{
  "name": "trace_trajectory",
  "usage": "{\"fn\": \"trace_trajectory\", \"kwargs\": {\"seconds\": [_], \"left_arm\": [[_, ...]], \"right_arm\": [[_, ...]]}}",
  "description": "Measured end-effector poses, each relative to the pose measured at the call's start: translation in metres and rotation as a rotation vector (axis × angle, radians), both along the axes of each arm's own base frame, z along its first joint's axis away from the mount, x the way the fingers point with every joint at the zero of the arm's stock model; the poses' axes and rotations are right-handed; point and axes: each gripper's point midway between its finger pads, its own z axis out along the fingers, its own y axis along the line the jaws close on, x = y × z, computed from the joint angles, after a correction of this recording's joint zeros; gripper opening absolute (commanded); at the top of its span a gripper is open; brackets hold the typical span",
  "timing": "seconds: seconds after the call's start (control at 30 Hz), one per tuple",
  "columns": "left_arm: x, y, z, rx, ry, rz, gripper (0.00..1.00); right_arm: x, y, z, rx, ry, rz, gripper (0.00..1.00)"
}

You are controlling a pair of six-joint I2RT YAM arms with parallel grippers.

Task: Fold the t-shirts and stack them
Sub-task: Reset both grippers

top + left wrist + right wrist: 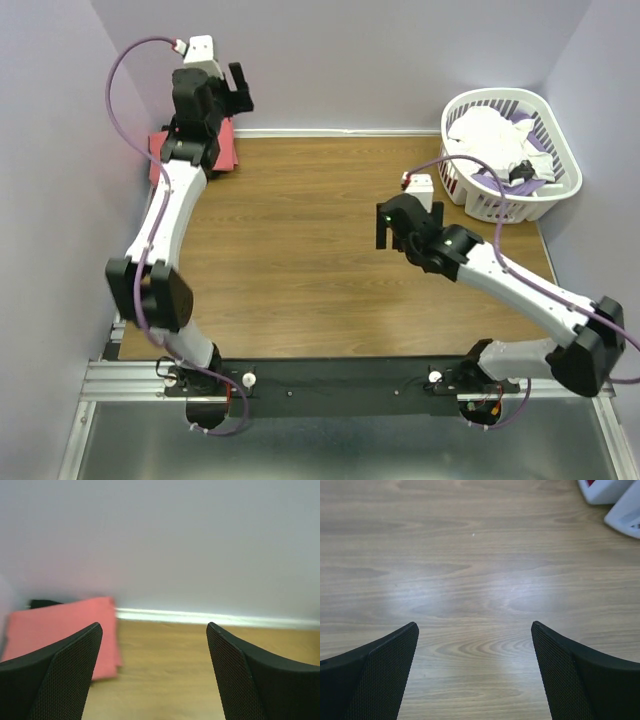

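A folded coral-red t-shirt (226, 150) lies flat in the table's far left corner, partly under my left arm; in the left wrist view it (60, 625) lies to the left. A thin black edge (44, 603), perhaps the black t-shirt, shows at its far side. My left gripper (240, 92) is open and empty, raised just right of the coral shirt, its jaws wide apart (155, 630) facing the back wall. My right gripper (391, 228) is open and empty over bare wood (475, 630) right of the table's middle.
A white slatted basket (562, 150) stands at the far right with white and lilac cloth (490, 135) and a black piece (520, 172) in it; its base shows in the right wrist view (626, 511). Walls close the table on the left, back and right.
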Motion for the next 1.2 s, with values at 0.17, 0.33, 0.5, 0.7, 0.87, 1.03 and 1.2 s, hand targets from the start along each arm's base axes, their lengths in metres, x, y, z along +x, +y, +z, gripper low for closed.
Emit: {"fn": "trace_trajectory", "kwargs": {"seconds": [0.17,0.33,0.5,0.7,0.87,1.03,1.2], "left_arm": [[-0.105,-0.041,0.030,-0.047,-0.046,-0.153,0.93],[-0.213,-0.005,0.041,-0.071,-0.119,-0.070,0.93],[-0.309,0.035,0.043,-0.092,-0.228,0.068,0.93],[-0.361,0.075,0.014,-0.141,-0.286,0.253,0.98],[-0.373,0.087,-0.028,-0.175,-0.293,0.324,0.98],[-0.377,0.090,-0.044,-0.219,-0.332,0.336,0.99],[-0.370,0.091,-0.058,-0.246,-0.318,0.358,0.98]], "right_arm": [[-0.013,-0.028,0.046,0.073,-0.138,-0.058,1.00],[-0.035,-0.069,0.102,0.183,-0.325,-0.137,1.00],[-0.056,-0.107,0.122,0.224,-0.437,-0.210,1.00],[-0.071,-0.135,0.115,0.208,-0.488,-0.264,1.00],[-0.083,-0.153,0.116,0.237,-0.534,-0.302,1.00],[-0.090,-0.161,0.114,0.267,-0.559,-0.314,1.00],[-0.092,-0.163,0.113,0.274,-0.565,-0.315,1.00]]}}
